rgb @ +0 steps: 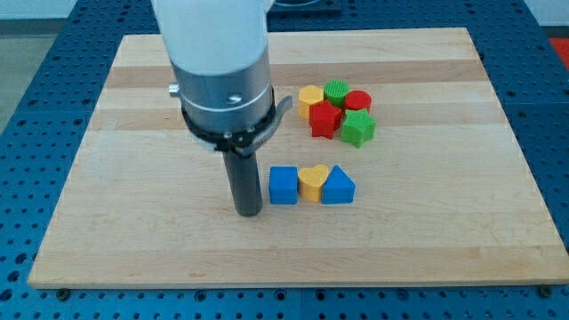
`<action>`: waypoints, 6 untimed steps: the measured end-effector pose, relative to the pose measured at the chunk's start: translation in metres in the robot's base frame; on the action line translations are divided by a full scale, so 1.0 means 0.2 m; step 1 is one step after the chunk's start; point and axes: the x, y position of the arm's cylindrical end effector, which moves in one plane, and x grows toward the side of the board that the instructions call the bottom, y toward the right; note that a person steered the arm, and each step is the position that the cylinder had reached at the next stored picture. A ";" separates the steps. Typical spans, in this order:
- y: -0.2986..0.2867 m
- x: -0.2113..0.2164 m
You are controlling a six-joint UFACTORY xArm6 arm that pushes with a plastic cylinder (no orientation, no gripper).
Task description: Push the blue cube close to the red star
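Pale wooden board (133, 231) lies on a blue pegged bench (27, 53), and all the blocks sit around its middle. My tip (248, 212) rests on the wood just to the left of the blue cube (283, 185), very near it; whether the two touch I cannot tell. I have no pincer, only a dark rod under a grey and white housing, so nothing is held.

That cube stands at the left end of a tight near row, touching a yellow heart (311, 182), which touches a blue triangle (338, 186) on the right.

Farther back and to the right is a packed cluster: the red star (325, 119) at its near left, a yellow block (310, 99) behind it, a green round block (337, 91), a red round block (357, 100) and a green star (357, 128). A clear gap separates the row from the cluster.
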 end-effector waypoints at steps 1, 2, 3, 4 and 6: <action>0.08 0.03; 0.16 0.00; 0.16 -0.10; 0.16 -0.24; 0.18 -0.43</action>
